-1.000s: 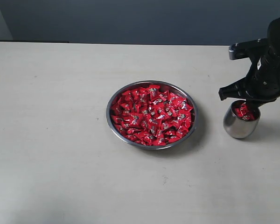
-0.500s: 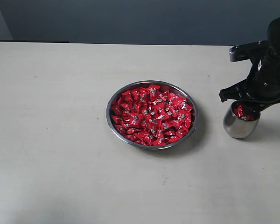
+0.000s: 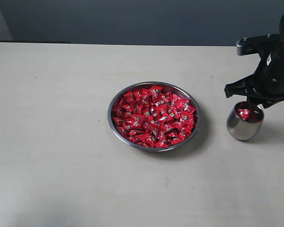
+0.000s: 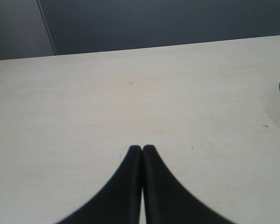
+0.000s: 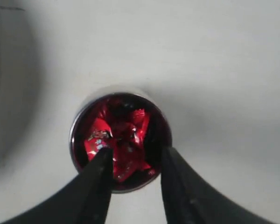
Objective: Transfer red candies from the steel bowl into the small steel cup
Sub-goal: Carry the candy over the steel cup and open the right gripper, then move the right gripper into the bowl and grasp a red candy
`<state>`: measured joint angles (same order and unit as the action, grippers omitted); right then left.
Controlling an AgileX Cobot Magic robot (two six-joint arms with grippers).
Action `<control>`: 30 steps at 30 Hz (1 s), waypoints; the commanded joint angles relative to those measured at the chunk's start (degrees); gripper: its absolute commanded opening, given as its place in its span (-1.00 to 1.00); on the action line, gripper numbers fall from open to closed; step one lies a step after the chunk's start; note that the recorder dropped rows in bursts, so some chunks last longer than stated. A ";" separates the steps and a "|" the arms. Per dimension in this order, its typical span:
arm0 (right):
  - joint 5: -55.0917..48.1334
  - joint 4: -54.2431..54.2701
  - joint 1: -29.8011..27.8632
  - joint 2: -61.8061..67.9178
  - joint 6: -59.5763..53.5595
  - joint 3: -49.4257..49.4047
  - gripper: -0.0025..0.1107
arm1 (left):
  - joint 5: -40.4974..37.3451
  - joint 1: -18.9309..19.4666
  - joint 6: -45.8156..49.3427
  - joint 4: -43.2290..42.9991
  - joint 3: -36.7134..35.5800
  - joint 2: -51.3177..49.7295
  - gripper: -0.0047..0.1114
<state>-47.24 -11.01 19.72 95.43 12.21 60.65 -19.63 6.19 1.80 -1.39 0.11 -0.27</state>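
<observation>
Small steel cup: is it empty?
No, the small steel cup has several red candies lying inside it, seen from straight above in the right wrist view.

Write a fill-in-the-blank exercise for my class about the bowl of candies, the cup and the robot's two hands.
1. The candies in the steel bowl and the small steel cup are all ____ in colour.
2. The right hand hangs over the cup with its jaws ____.
3. The left hand, over bare table, has its jaws ____.
4. In the exterior view, the cup stands to the ____ of the bowl.

Missing words: red; open; shut; right.
</observation>
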 commanded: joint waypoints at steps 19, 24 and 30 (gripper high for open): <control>7.29 32.46 10.57 9.45 -28.76 13.03 -0.45 | 0.48 -0.01 -0.11 -0.17 -0.11 0.27 -0.91; 6.81 31.60 13.33 16.07 -28.76 19.80 -0.45 | 0.48 -0.01 -0.11 -0.17 -0.11 0.27 -0.91; 7.02 28.28 13.44 22.20 -26.59 26.19 -0.45 | 0.48 -0.01 -0.11 -0.17 -0.11 0.27 -0.91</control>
<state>-40.62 19.33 33.19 115.53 -15.36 84.23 -19.63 6.19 1.80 -1.39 0.11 -0.27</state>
